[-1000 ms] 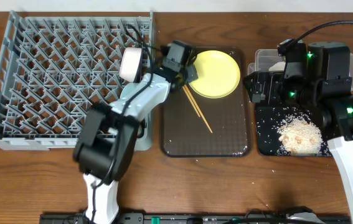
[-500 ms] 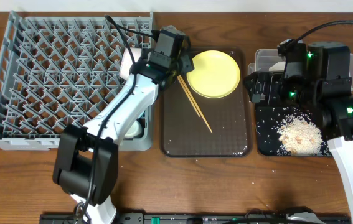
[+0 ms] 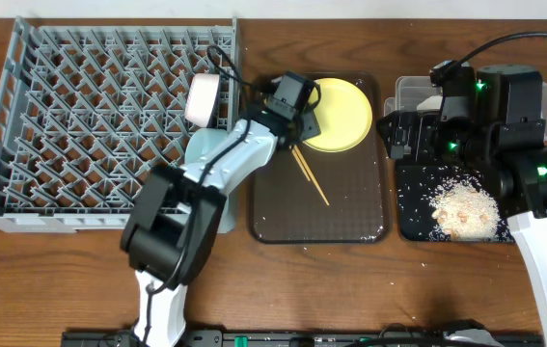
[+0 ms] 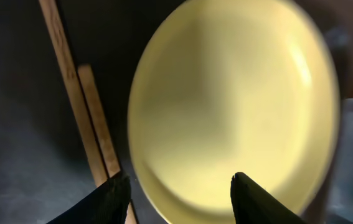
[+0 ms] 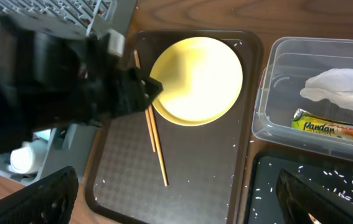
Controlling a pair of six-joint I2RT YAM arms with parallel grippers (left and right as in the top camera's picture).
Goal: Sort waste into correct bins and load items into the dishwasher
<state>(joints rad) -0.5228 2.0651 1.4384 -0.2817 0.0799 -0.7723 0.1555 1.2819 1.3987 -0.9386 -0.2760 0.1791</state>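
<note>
A round yellow plate point(image 3: 339, 114) lies at the far end of the dark brown serving tray point(image 3: 283, 217), with two wooden chopsticks point(image 3: 308, 175) just left of it. My left gripper point(image 3: 306, 121) hangs open over the plate's left rim. In the left wrist view the plate point(image 4: 232, 106) fills the frame beyond the gripper point(image 4: 179, 186), chopsticks point(image 4: 83, 118) by the left finger, nothing gripped. My right gripper point(image 5: 176, 199) stands wide open and empty, high over the tray's right side. The grey dish rack point(image 3: 22, 183) holds a white cup point(image 3: 203, 99).
A clear tub point(image 5: 269, 81) at the right holds a white napkin point(image 5: 341, 87) and a green-and-yellow wrapper point(image 5: 325, 124). The black tray point(image 3: 408, 226) in front of it carries rice scraps point(image 3: 461, 207). A pale blue bowl point(image 3: 204, 152) sits at the rack's right edge under my left arm.
My left gripper went from shut to open, swung left toward the rack, then came back over the plate's left rim. The right arm has not moved.
</note>
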